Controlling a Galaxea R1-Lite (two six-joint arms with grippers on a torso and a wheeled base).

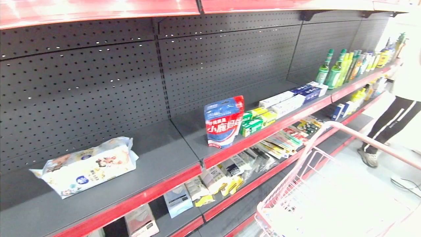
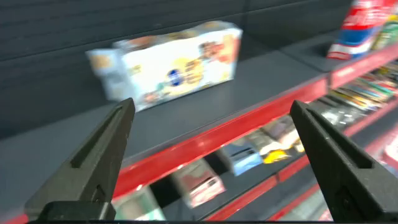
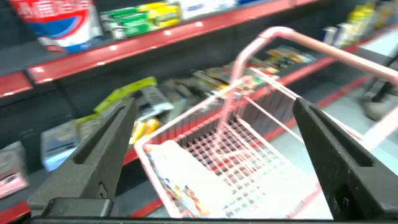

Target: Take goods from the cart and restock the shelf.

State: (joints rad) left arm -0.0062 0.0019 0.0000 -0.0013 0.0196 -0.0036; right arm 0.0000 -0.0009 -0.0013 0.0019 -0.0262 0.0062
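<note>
Fetch step, I judge. The left gripper (image 2: 211, 109), spread wide and empty, faces the shelf (image 1: 171, 154), where 1 wipes pack (image 1: 87, 166) lies. The right gripper (image 3: 214, 106) — equally spread, empty — hangs over the cart (image 3: 249, 59) (1 white pack (image 3: 180, 180) inside). Next: lower it, close on that pack.
</note>
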